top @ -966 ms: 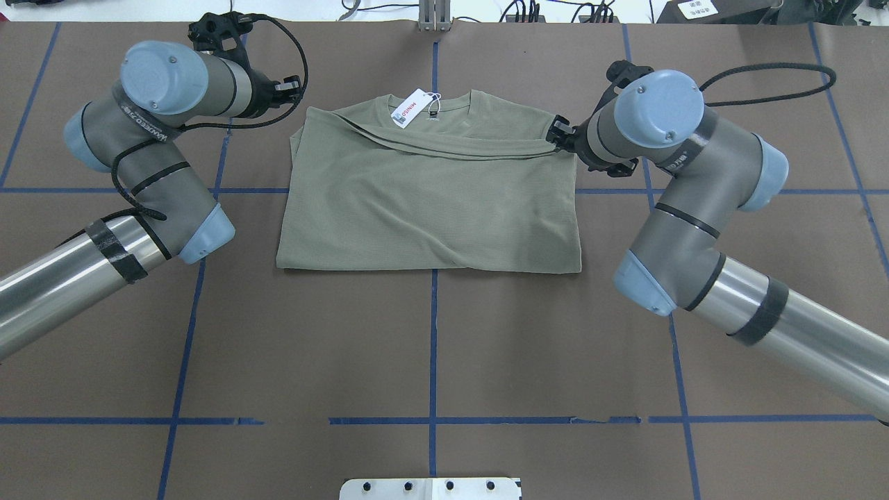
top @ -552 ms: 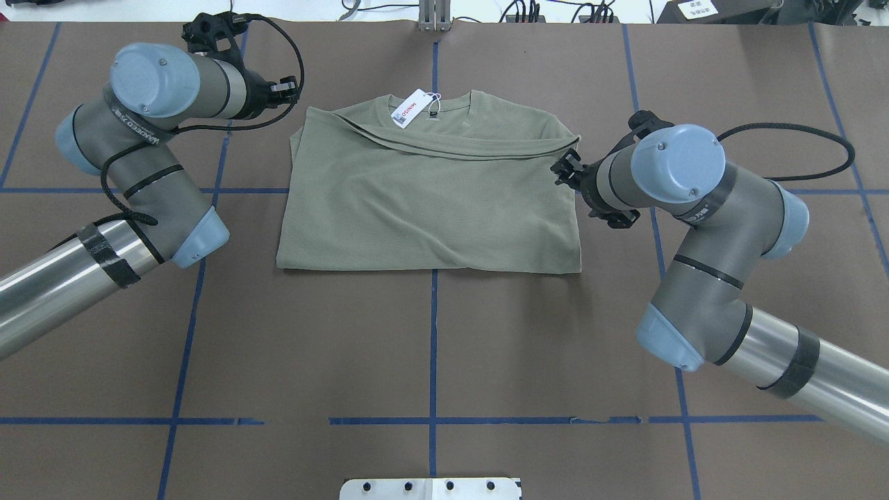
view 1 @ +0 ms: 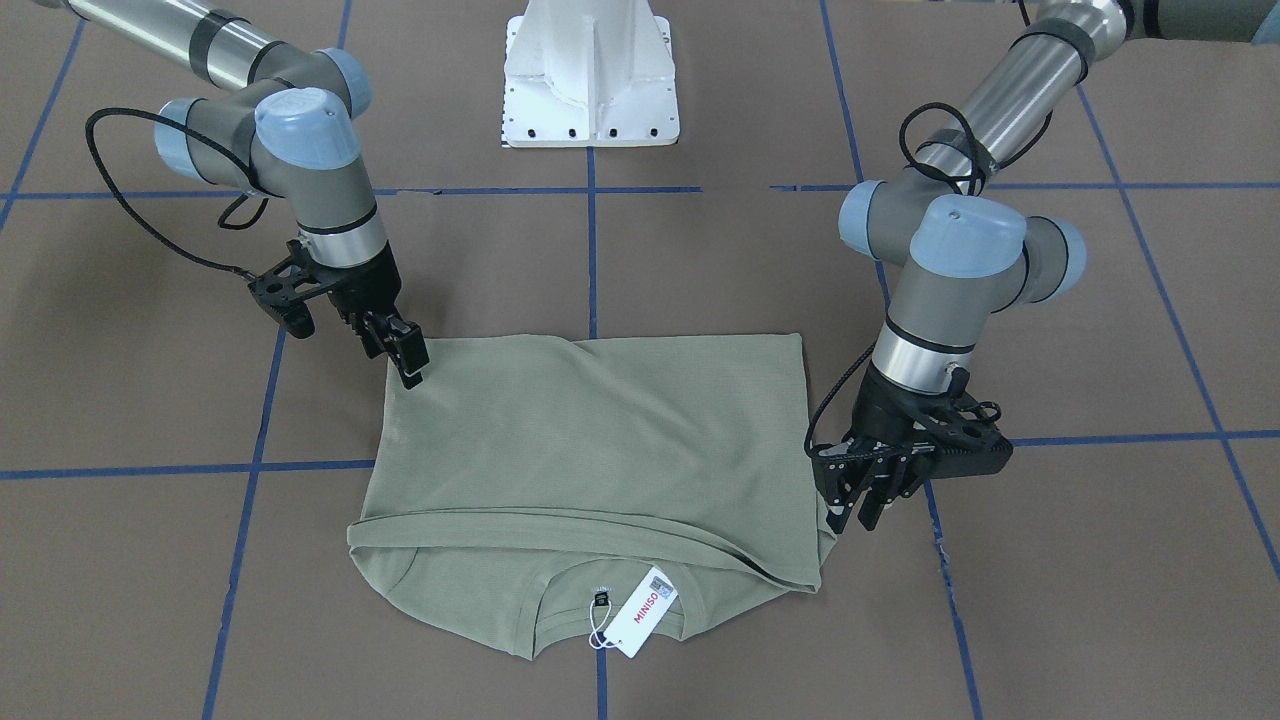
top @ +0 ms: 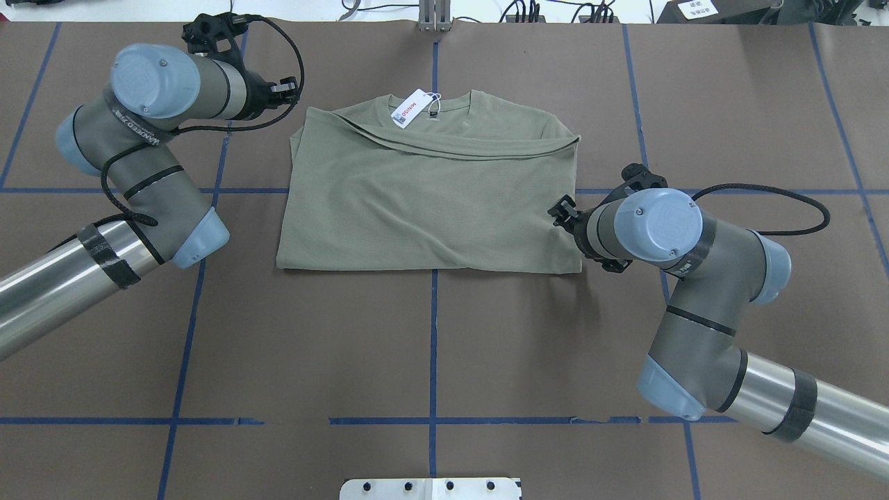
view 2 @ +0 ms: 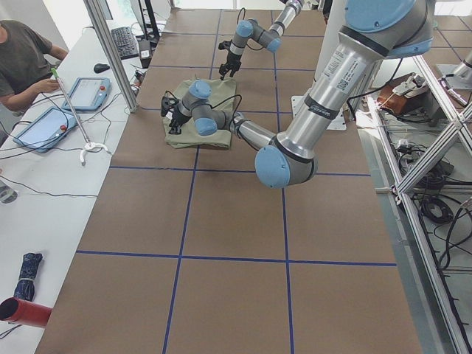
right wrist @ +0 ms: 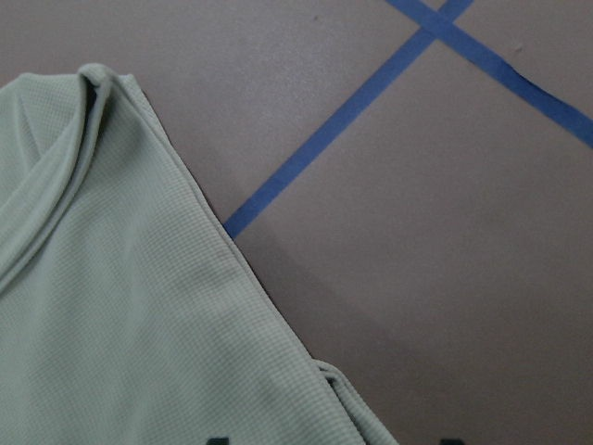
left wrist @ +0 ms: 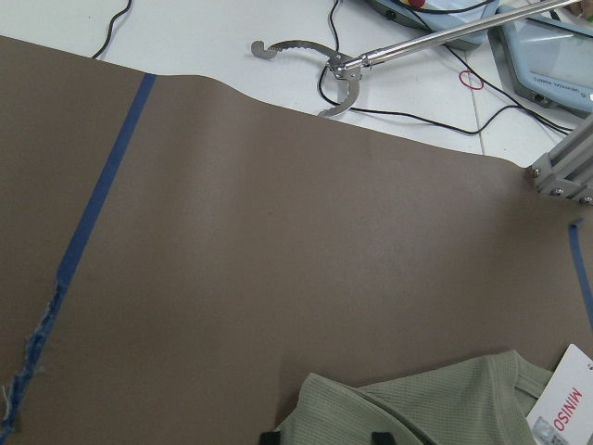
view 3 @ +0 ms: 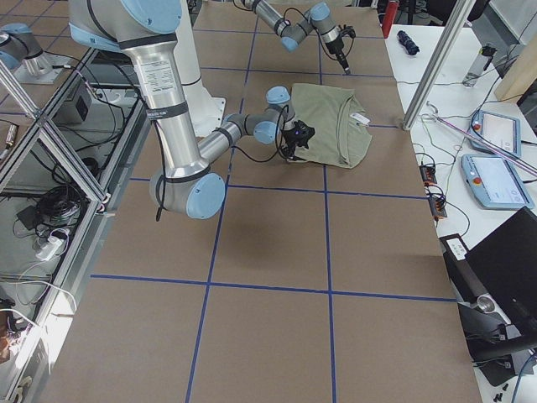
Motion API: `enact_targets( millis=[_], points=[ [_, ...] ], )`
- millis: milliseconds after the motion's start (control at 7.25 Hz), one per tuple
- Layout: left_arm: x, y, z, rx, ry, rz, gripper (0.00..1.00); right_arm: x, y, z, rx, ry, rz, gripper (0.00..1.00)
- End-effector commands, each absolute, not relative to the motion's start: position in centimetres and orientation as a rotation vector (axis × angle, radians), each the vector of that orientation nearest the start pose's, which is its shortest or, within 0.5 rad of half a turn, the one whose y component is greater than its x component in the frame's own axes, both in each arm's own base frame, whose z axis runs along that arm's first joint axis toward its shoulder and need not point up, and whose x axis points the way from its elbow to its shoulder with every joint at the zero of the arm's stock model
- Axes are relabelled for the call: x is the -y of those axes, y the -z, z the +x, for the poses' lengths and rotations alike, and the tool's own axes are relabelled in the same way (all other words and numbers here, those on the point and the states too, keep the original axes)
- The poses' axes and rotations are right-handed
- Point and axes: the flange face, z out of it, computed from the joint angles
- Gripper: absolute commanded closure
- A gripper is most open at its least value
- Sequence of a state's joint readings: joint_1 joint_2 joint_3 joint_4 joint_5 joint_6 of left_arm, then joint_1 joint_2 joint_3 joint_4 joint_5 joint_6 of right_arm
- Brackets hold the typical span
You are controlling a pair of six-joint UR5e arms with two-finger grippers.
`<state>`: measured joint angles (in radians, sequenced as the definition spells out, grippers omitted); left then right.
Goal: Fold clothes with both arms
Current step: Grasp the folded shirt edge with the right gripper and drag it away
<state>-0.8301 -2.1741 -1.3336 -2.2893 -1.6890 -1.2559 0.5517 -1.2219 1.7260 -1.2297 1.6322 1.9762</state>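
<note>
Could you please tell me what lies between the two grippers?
Only the shirt, lying folded between the left gripper and right gripper, as the front-facing view shows.

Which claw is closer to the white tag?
Left. The left gripper is beside the shirt near the tag; the right gripper is at the far hem corner.

Brown table point(top: 312, 347) gridded with blue tape lines point(top: 432, 347), white pedestal base point(view 1: 592, 75) at its robot-side edge, white side table point(view 2: 44, 192) beyond the opposite edge carrying teach pendants point(view 2: 87, 94), keyboard point(view 2: 125, 42), metal grabber tool point(left wrist: 408, 46), seated person point(view 2: 26, 55) alongside.
</note>
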Motion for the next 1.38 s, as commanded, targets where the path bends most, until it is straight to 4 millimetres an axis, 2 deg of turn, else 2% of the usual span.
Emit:
enact_targets(
  millis=[0, 138, 276, 552, 690, 828, 966, 1104, 1242],
  points=[
    [62.9, -32.9, 41.1, -0.977, 0.399, 0.502, 0.56, 42.9, -36.5, -47.7, 0.874, -0.862, 0.005, 0.49],
    [62.9, -33.0, 41.1, -0.975, 0.398, 0.502, 0.56, 42.7, -36.6, -47.8, 0.873, -0.857, 0.005, 0.7],
    [62.9, -33.1, 41.1, -0.972, 0.4, 0.5, 0.56, 42.5, -36.2, -47.7, 0.879, -0.856, 0.006, 0.96],
    [62.9, -32.9, 41.1, -0.975, 0.399, 0.501, 0.56, 42.2, -36.2, -47.4, 0.884, -0.854, 0.006, 1.0],
    [62.8, -32.3, 41.0, -0.986, 0.401, 0.503, 0.56, 40.5, -35.7, -44.9, 0.91, -0.843, 0.001, 1.0],
    [62.2, -30.9, 40.8, -1.009, 0.397, 0.512, 0.56, 35.4, -35.0, -41.0, 0.946, -0.788, -0.029, 1.0],
    [61.1, -29.8, 40.7, -1.049, 0.374, 0.49, 0.56, 31.3, -33.6, -40.6, 0.968, -0.737, -0.069, 1.0],
    [59.6, -30.8, 40.3, -1.077, 0.348, 0.432, 0.56, 27.5, -33.5, -41.2, 0.963, -0.696, -0.125, 1.0],
    [57.5, -29.6, 39.5, -1.139, 0.306, 0.382, 0.56, 24.4, -33.9, -41.3, 0.945, -0.638, -0.175, 1.0]
  ],
)
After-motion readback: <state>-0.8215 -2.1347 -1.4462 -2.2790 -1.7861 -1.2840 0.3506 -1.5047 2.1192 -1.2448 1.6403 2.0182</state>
